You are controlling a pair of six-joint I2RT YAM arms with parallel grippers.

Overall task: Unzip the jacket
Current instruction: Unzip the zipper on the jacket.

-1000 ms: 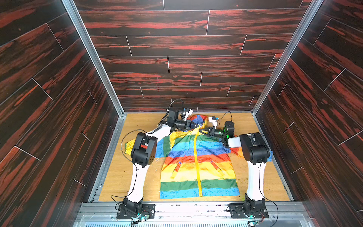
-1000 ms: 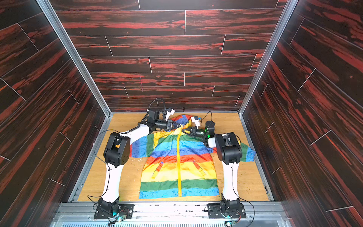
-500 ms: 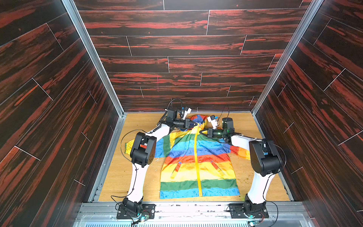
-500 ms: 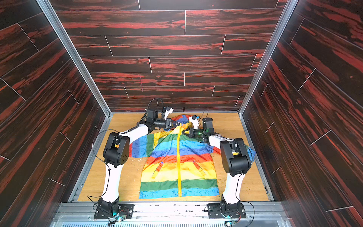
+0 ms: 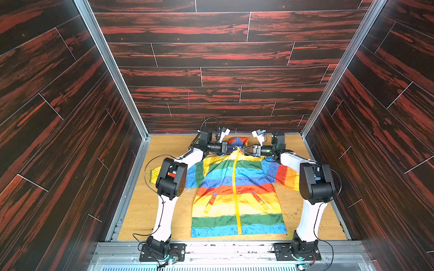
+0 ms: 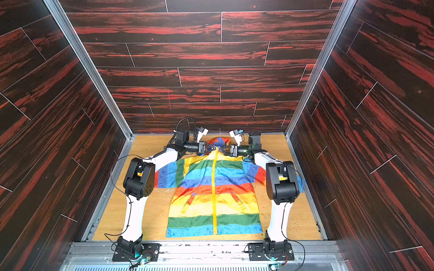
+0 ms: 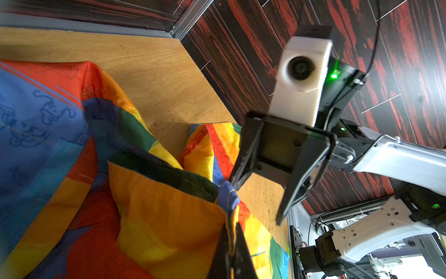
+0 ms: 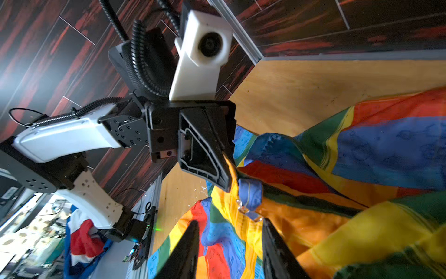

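Observation:
The rainbow-striped jacket (image 5: 218, 204) lies flat, front up, on the wooden floor in both top views (image 6: 195, 204). Its yellow zipper (image 5: 236, 187) runs closed down the middle. My left gripper (image 5: 236, 148) is shut on the collar edge beside the zipper's top; its own view shows the fabric pinched at the gripper (image 7: 233, 227). My right gripper (image 5: 244, 150) faces it from the other side, open. In the right wrist view a clear zipper pull (image 8: 248, 213) hangs under a blue collar tab (image 8: 251, 193), just beyond the open gripper (image 8: 230, 221), near one fingertip.
Dark wood-patterned walls (image 5: 211, 77) enclose the floor on three sides, with the back wall close behind both wrists. Both arm elbows (image 5: 171, 179) (image 5: 315, 183) hover over the jacket's sleeves. A metal rail (image 5: 223, 246) runs along the front edge.
My right gripper has opened and moved slightly toward the back wall, beside the collar. Its elbow has swung outward to the right. The left gripper stays shut on the collar.

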